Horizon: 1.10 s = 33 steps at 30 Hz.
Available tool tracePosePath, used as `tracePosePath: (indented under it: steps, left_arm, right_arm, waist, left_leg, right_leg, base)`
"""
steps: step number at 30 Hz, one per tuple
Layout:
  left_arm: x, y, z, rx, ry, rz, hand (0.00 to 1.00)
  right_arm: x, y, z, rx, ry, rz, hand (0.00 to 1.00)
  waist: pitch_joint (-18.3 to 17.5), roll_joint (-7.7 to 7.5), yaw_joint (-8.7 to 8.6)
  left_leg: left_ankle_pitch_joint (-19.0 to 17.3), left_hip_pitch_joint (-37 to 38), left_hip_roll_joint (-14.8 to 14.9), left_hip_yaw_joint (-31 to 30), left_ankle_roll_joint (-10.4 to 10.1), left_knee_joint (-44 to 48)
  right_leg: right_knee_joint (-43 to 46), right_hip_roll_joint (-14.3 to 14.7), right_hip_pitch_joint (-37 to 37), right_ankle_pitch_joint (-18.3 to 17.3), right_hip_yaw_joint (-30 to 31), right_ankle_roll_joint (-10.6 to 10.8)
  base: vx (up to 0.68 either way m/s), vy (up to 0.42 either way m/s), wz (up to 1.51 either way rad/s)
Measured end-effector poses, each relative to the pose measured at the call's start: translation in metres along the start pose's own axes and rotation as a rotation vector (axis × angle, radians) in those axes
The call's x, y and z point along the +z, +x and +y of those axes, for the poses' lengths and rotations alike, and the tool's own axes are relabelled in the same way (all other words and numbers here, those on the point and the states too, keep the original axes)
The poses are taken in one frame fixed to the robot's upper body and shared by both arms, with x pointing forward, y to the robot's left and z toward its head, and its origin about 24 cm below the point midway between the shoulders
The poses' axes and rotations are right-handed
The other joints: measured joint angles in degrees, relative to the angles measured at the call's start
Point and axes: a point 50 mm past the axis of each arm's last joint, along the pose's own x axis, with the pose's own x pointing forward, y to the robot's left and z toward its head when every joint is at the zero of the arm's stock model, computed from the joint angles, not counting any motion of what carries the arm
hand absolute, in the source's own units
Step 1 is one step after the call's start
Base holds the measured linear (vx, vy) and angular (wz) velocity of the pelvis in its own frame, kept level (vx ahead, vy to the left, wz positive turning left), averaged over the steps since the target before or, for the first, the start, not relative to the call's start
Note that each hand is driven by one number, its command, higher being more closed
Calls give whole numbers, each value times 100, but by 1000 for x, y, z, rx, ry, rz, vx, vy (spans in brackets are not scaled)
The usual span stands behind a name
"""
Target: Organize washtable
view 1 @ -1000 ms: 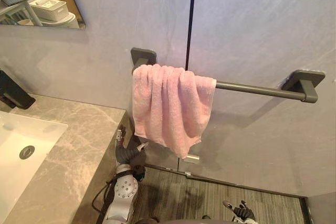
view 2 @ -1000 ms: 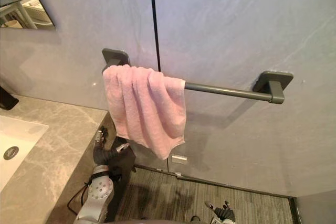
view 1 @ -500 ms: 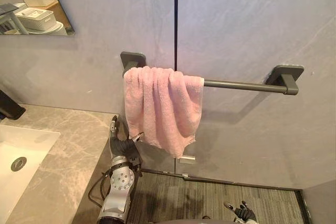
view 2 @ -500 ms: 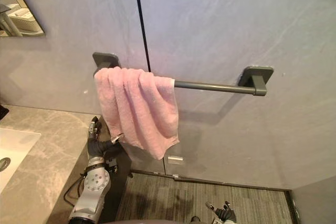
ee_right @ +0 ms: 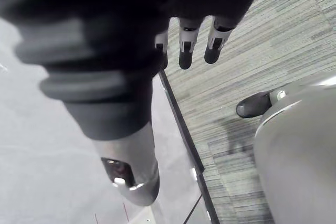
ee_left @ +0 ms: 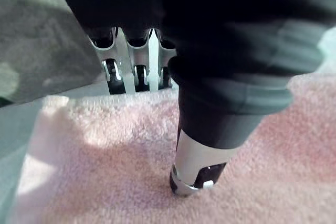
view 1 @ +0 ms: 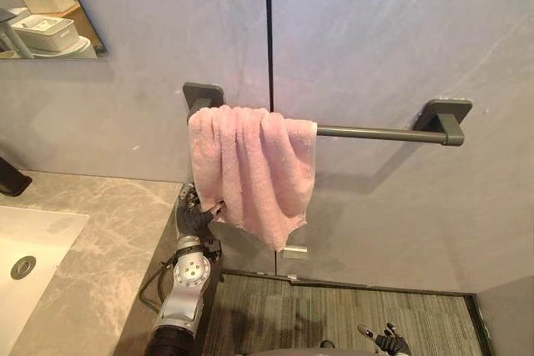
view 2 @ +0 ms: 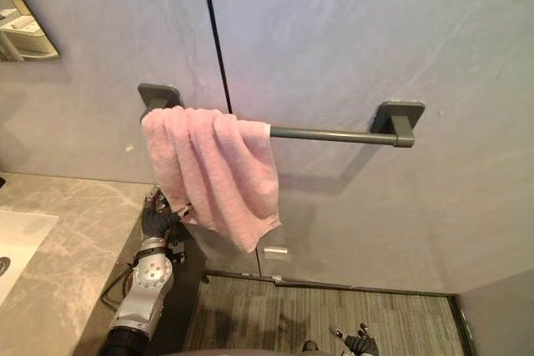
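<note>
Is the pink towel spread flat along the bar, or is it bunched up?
Bunched. The pink towel hangs in deep folds at the left end of the towel bar, whose right part is bare.

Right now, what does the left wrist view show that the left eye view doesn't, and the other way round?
Left wrist view: the left hand up close, thumb pressed into the pink towel, fingers passing behind its edge. Left eye view: the towel rail it hangs over, the countertop, sink, mirror, and the right hand low down. Both: the left hand at the pink towel.
</note>
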Motion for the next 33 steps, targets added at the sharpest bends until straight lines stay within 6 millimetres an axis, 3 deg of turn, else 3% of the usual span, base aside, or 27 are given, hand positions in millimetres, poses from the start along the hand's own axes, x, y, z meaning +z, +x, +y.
tracePosePath:
  steps: [6, 7, 11, 13, 15, 19, 33]
  left_arm:
    - [3, 2, -2, -5, -5, -10, 100]
    - [5, 2, -2, -4, -9, -17, 100]
    - [7, 2, -2, -3, -20, -24, 100]
    - [10, 1, 0, 2, -27, -38, 100]
    - [17, -2, -1, -8, -41, -68, 100]
    - [20, -4, -9, -55, -51, -83, 100]
    - [38, -23, -40, -156, -181, -122, 100]
  right_arm:
    - [1, 0, 3, 13, -9, -9, 0]
    - [22, -2, 15, 68, -28, -110, 0]
    - [38, -4, 26, 110, -51, -193, 0]
    - [51, -12, 36, 162, -61, -275, 0]
    - [77, -32, 56, 272, -127, -455, 0]
    - [101, -49, 77, 368, -126, -592, 0]
    - [158, -112, 119, 602, -140, -965, 0]
  waist:
    - [-25, -40, -114]
    - [-25, -46, -115]
    - [-25, -55, -111]
    - [-19, -64, -104]
    - [-3, -101, -121]
    - [24, -169, -103]
    - [38, -156, 50]
  left_leg:
    - [1, 0, -3, -1, 2, 12]
    - [1, 2, -4, -12, 2, 13]
    - [1, 2, -5, -21, 2, 7]
    - [1, 1, -5, -29, 2, 3]
    - [3, 0, -7, -79, 6, 1]
    - [16, -10, -14, -113, 24, 2]
    - [17, -44, -8, -147, 27, 28]
  right_leg:
    - [-2, -2, -4, 31, 10, -17]
    - [-18, -1, -10, 43, 23, -12]
    - [-12, 0, -13, 43, 22, -11]
    - [-5, 0, -15, 43, 19, -10]
    - [-5, 3, -16, 43, 13, -10]
    - [-7, 1, -10, 46, -6, -6]
    - [2, -2, -21, 27, 39, 22]
  base:
    - [-51, -30, -2]
    - [-114, -72, -3]
    - [-23, -16, -1]
    - [0, 0, 0]
    - [-13, -16, 0]
    - [-37, -27, 4]
    - [-10, -9, 0]
